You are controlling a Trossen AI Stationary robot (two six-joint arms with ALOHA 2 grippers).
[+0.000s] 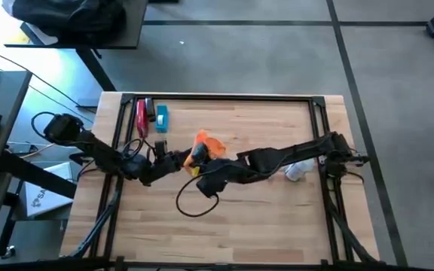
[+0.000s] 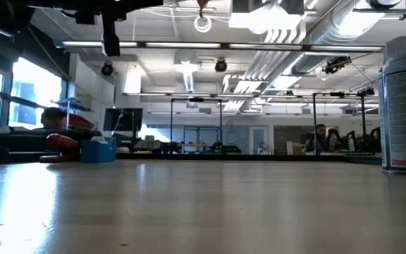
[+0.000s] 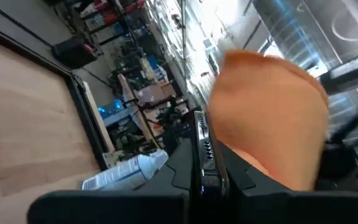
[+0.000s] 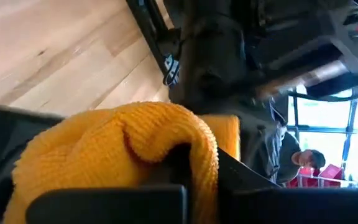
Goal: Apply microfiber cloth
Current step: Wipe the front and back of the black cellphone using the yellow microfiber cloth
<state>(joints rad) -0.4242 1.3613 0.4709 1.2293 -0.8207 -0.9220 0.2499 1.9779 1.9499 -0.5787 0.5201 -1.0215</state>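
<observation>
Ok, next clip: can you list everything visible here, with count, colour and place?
microfiber cloth: one, orange, mid-table between both grippers, held up
phone: one, black, against the cloth, left wrist view
spray bottle: one, white, right side of table
red tool: one, far left corner
blue box: one, beside the red tool
people: two, one by the windows, one further back in the room behind
left gripper: dark, beside the cloth
right gripper: dark, shut on the cloth

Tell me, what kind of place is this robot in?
Probably a robotics lab or workshop: bare ceiling pipes, more framed work tables in the room behind, and a person at one of them.
</observation>
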